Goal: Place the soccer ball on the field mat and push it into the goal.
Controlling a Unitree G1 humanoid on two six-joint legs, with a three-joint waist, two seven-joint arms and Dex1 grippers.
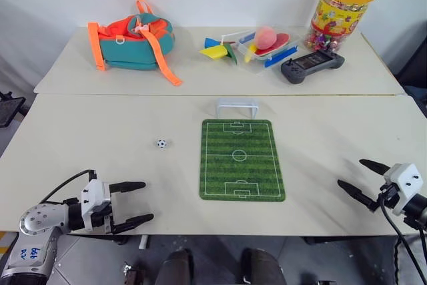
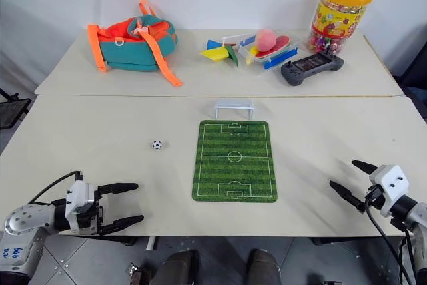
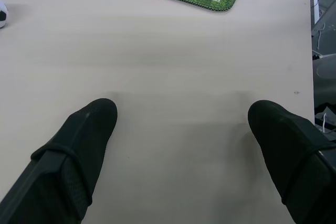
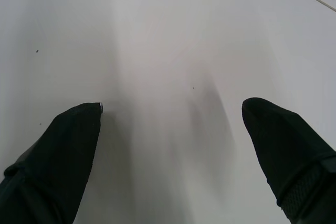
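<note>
The left end effector (image 1: pixel 137 201) sits near the table's front left corner with its two black fingers spread wide and nothing in them. The right end effector (image 1: pixel 359 178) waits near the front right corner, also wide open and empty. The soccer ball (image 1: pixel 161 143) lies on the bare table (image 1: pixel 80 138), just left of the field mat (image 1: pixel 241 159), and the goal (image 1: pixel 237 107) stands at the mat's far end. The ball is tiny and round, so big fingers could bump it and make it roll away, or pinch it so it pops out. A push that is too hard or crooked would probably miss the goal.
</note>
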